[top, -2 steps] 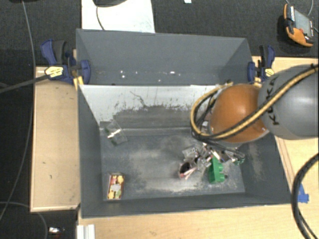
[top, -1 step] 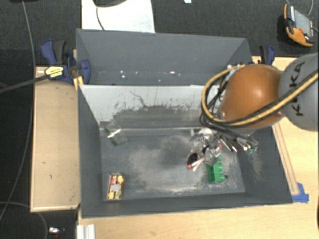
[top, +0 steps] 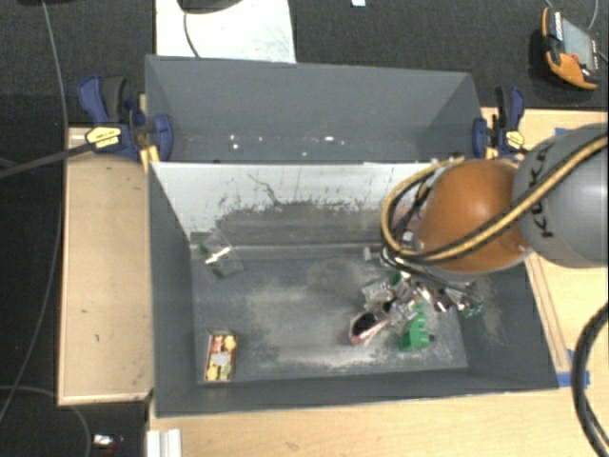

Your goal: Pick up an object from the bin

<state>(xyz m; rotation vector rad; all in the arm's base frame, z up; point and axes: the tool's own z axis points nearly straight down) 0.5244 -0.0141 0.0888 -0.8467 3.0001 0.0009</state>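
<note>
My gripper (top: 407, 291) is low in the bin's right front part, under the arm's orange cover, right over a small cluster of things. Closest to it is a dark oval thing with a pink edge (top: 365, 327), just to its front left. A green plastic piece (top: 416, 335) lies directly in front of it. A small silvery and green bit (top: 466, 305) lies to its right. I cannot tell whether anything sits inside the gripper.
A flat yellow and red packet (top: 220, 356) lies in the front left corner. A small grey and white scrap (top: 221, 258) rests near the left wall, further back. The arm and its cables hang over the bin's right side.
</note>
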